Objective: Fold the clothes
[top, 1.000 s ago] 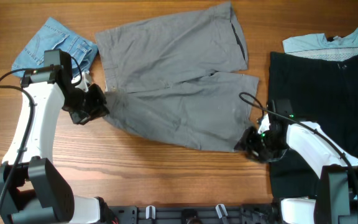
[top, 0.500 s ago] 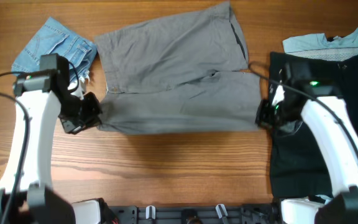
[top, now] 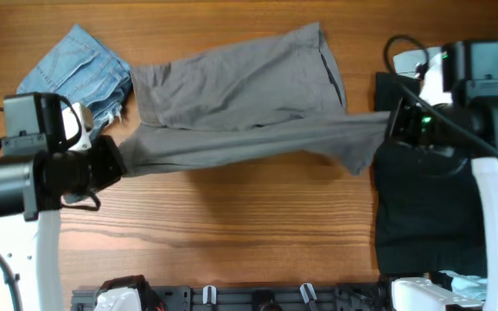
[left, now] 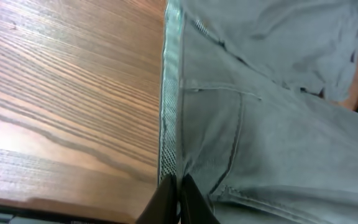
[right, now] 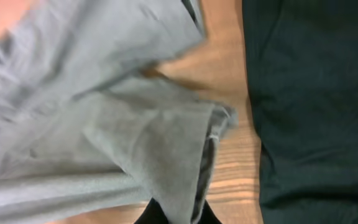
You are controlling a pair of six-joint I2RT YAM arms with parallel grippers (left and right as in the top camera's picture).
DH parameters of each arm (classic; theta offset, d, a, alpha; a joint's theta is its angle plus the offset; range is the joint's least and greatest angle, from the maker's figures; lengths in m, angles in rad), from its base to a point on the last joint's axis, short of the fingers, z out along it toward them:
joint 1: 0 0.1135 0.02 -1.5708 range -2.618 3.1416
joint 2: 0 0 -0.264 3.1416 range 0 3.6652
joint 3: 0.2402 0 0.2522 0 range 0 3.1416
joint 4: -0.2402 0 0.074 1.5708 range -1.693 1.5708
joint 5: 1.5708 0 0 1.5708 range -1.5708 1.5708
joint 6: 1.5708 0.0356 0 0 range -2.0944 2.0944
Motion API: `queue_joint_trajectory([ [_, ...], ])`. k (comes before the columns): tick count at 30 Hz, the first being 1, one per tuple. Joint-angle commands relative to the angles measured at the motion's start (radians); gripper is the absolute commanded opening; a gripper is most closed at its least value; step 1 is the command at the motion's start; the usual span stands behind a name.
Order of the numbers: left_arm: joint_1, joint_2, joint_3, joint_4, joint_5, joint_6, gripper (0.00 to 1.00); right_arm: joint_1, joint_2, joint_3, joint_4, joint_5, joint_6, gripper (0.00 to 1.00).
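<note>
Stretching away from the black garment (top: 422, 216), the grey shorts (top: 232, 95) are partly lifted. Left gripper (top: 121, 161) pinches their waist edge at the far end; right gripper (top: 393, 123) pinches a hem beside that garment.

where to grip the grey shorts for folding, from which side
Both ends of the near edge: left gripper on the waistband from the left, right gripper on the leg hem from the right. The grey shorts lie crosswise, so end grips stretch that edge.
</note>
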Motion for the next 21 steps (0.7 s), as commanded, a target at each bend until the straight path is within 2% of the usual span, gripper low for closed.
queue_joint_trajectory([
  [1,0.01,-0.044,0.078,-0.014,-0.107,-0.002,0.04,-0.01,-0.02,0.153,-0.003,0.112,-0.017,0.04],
  [9,-0.002,0.035,0.079,-0.058,-0.105,-0.002,0.04,-0.01,0.065,0.172,-0.011,0.113,-0.019,0.04],
  [12,-0.047,0.073,0.079,-0.103,-0.111,-0.002,0.04,-0.01,0.108,0.172,-0.065,0.246,-0.016,0.04],
  [17,-0.058,0.071,0.079,-0.085,-0.111,-0.017,0.04,-0.01,0.106,0.173,-0.066,0.25,-0.017,0.04],
  [19,-0.084,0.073,0.067,-0.053,-0.031,-0.017,0.12,-0.01,0.106,0.173,-0.064,0.25,-0.017,0.04],
  [21,-0.168,0.073,0.012,0.03,0.027,-0.017,0.22,-0.01,0.106,0.173,-0.063,0.25,-0.016,0.04],
])
